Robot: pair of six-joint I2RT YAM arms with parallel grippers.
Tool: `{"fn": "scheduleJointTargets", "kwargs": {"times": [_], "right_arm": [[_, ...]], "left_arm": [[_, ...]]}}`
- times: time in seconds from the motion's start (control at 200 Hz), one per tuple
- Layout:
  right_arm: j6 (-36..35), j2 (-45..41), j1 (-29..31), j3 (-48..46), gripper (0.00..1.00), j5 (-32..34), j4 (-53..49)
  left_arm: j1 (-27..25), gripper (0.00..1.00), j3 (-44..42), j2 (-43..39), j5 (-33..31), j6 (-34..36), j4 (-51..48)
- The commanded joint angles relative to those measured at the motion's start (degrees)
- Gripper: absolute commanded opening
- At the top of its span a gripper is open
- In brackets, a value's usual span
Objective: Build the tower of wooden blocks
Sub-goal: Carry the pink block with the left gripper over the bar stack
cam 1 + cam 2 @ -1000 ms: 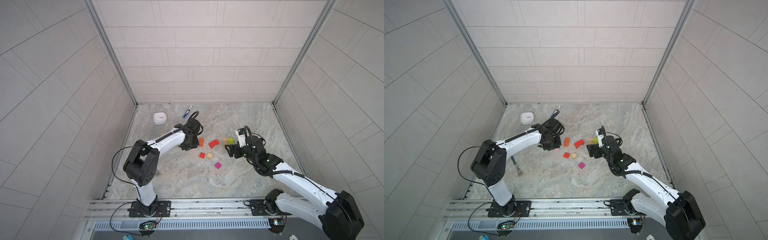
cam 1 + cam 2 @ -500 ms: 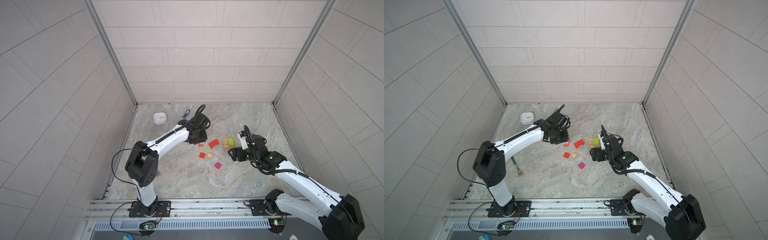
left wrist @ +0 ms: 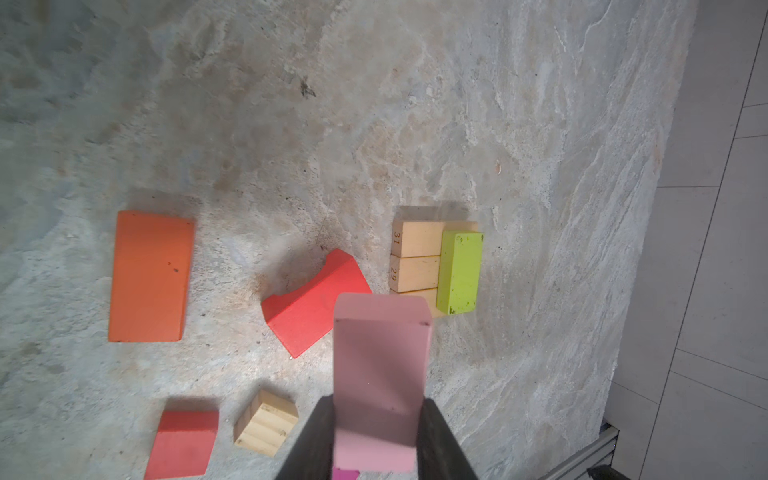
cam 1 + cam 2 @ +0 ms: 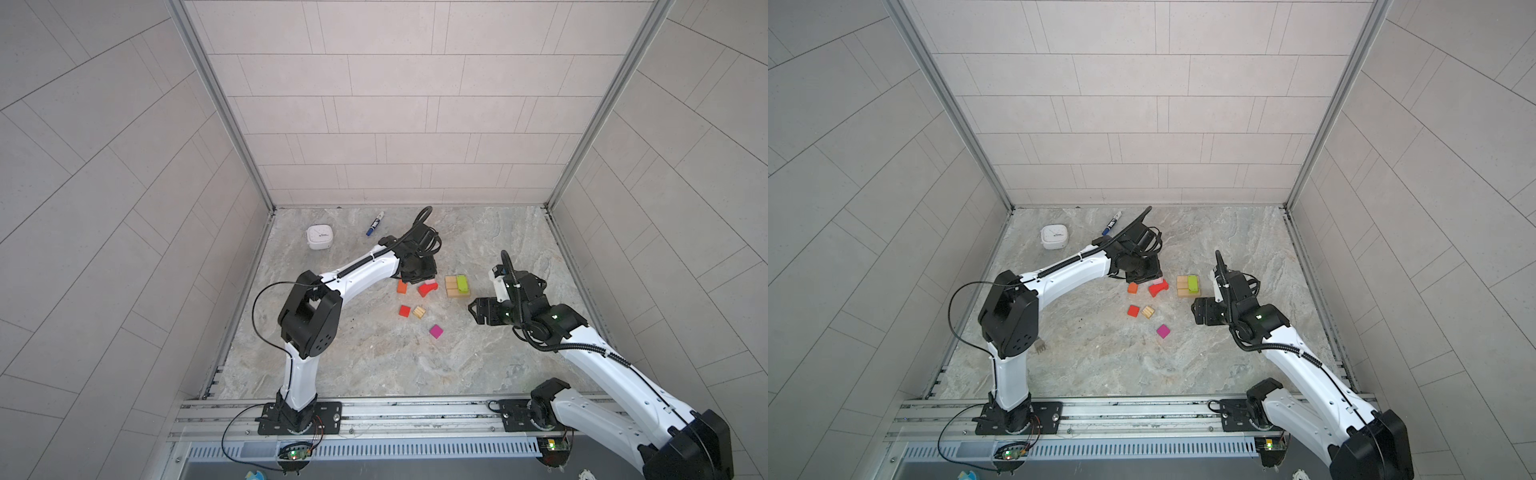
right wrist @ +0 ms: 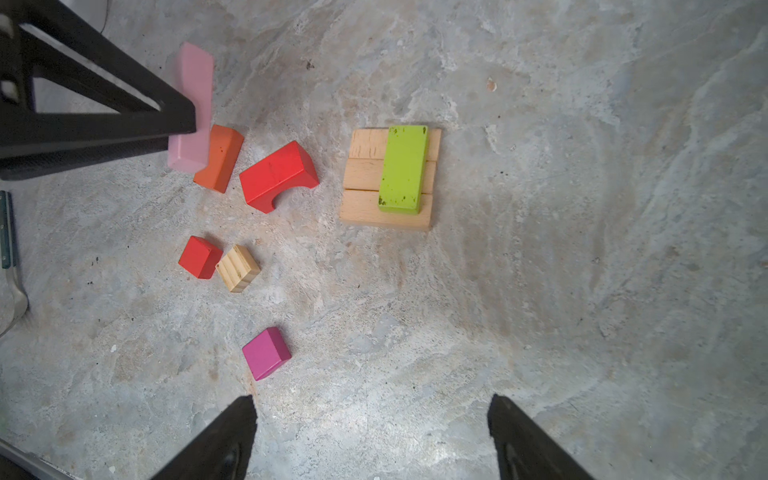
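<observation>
Clamping pink bar in left gripper, mid-frame in a top view. Tan base just right; bare strip left of lime bar, axes near parallel. Right gripper apart, empty, lower right of base.

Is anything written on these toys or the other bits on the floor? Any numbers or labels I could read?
"31": end face of the outer tan bar under the lime bar.
"29": end face of the middle tan bar.
Label on the marker pen: too small to read.
Face of the white timer: too small to read.
</observation>
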Motion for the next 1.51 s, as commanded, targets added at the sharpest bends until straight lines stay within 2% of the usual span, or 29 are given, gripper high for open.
{"fn": "scheduleJointTargets", "kwargs": {"times": [0.0,0.66,1.501], "right_arm": [[-0.4,-1.1,-0.9,1.4,0.88,-0.3,-3.1],[-0.2,-1.5,-3.0,0.8,0.89,-0.7,-3.3],[-0.8,-0.9,-4.5,0.7,0.88,-2.3,-2.9]], "left_arm": [[-0.6,0.28,2.3,1.7,1.5,-1.6,3.3],[-2.2,0.27,5.2,10.3,6.8,-4.8,12.4],[-3.3,0.28,4.8,13.8,8.5,-5.2,14.5]]}}
